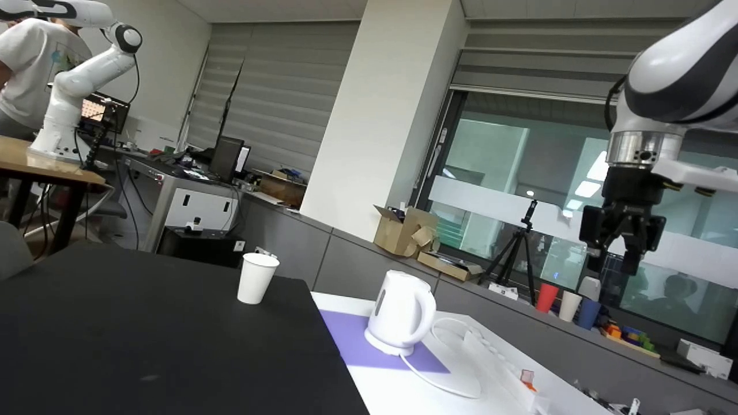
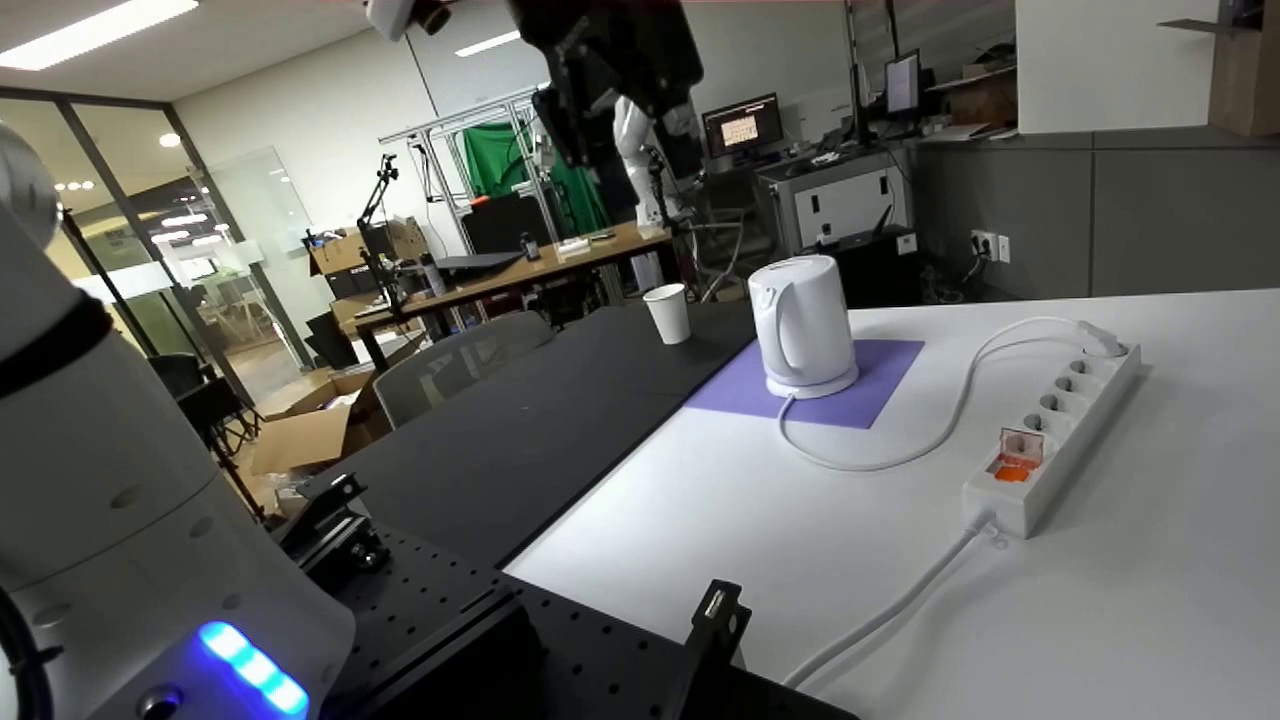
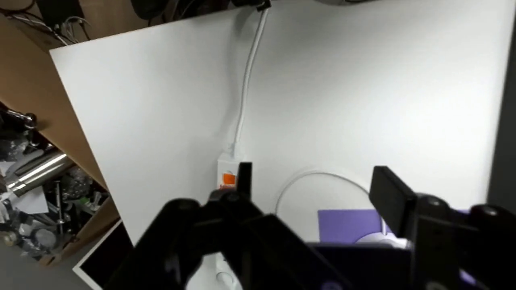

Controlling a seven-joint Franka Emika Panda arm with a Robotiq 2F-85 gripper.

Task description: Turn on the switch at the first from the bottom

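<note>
The arm point(image 2: 110, 470) is mostly smooth white shell point(image 1: 669, 46) with dark patches point(image 1: 669, 95), a silver ring point(image 1: 644, 144) above a chunky black gripper point(image 3: 317, 187), plus a loopy black cable point(image 1: 608, 106) and, kinda cool, a glowing blue light strip point(image 2: 253, 668) on its base point(image 2: 200, 590).

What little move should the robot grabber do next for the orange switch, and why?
Probably a small shift sideways, lining the gripper up with the orange switch before lowering. In the wrist view, the switch shows outside the gap between the spread fingers, beside one of them, and in both exterior views the gripper hangs high, clear of the white table.
</note>
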